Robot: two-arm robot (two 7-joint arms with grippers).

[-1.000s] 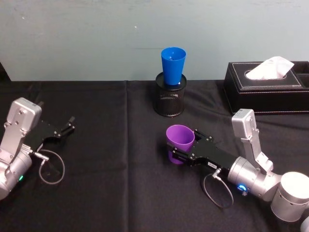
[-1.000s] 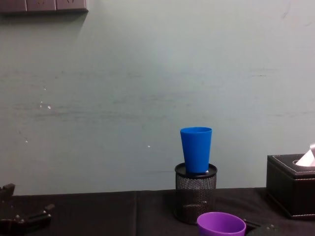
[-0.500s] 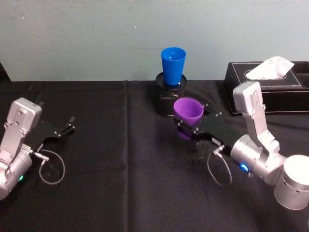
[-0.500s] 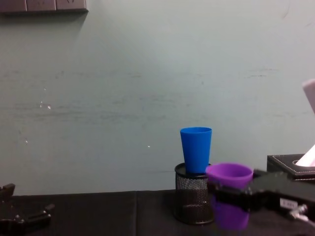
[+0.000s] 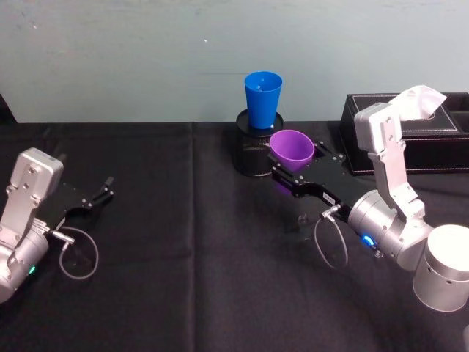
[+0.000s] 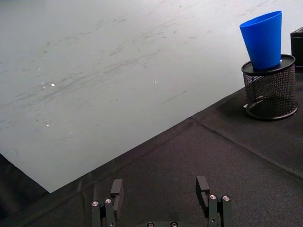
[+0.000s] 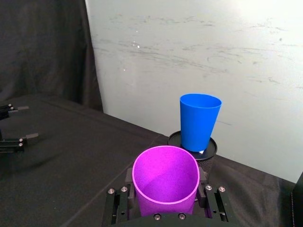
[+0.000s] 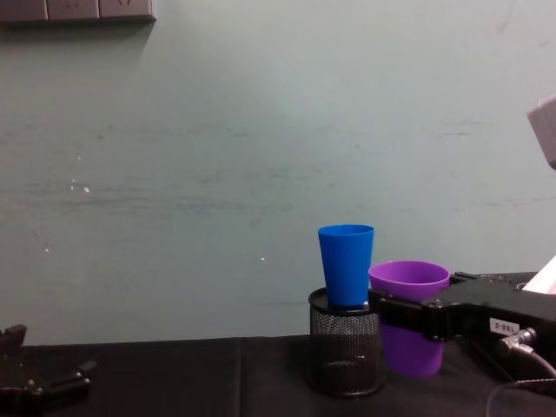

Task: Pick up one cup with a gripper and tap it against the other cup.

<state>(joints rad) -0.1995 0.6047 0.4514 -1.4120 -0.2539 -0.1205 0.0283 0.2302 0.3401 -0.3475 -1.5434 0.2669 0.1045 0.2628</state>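
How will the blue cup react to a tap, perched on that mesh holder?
The blue cup looks like empty plastic, so probably light. Tall, narrow and merely seated on the mesh pen holder, it may rock or tip. The right gripper, holding the purple cup beside it, should tap gently.
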